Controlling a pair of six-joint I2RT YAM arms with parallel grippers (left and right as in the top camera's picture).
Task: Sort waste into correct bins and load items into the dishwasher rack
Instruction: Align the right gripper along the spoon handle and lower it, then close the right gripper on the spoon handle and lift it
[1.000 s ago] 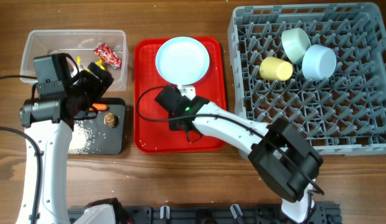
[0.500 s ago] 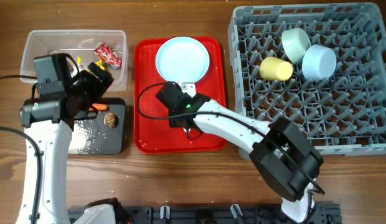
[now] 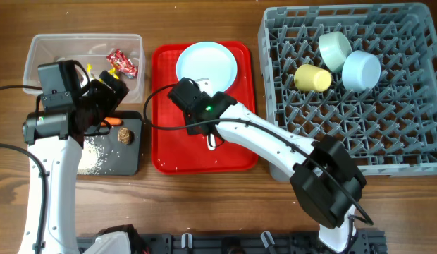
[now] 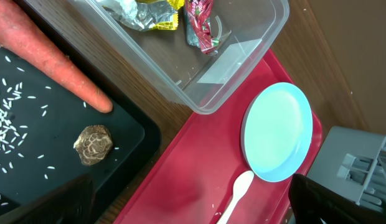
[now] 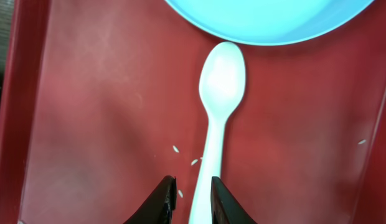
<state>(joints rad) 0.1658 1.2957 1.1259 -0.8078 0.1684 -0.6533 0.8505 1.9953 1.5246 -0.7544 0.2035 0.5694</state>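
White spoon [image 5: 219, 106] lies on the red tray [image 5: 99, 112], long axis straight up the right wrist view. Bowl end points at the blue plate [image 5: 268, 18], maybe touching its rim. The handle runs between the right gripper [image 5: 192, 202] fingers, which are narrowly apart with a gap on the left side only. Left gripper [image 4: 193, 199] gapes wide.

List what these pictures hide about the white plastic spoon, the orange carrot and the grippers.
- White plastic spoon: handle end cut off by the right wrist view's bottom edge; overhead, the right arm covers most of it.
- Orange carrot: thick end runs off the left wrist view; overhead, the left arm hides most.
- Right gripper: only fingertips show in its wrist view.
- Left gripper: only dark, blurred corners in its wrist view.
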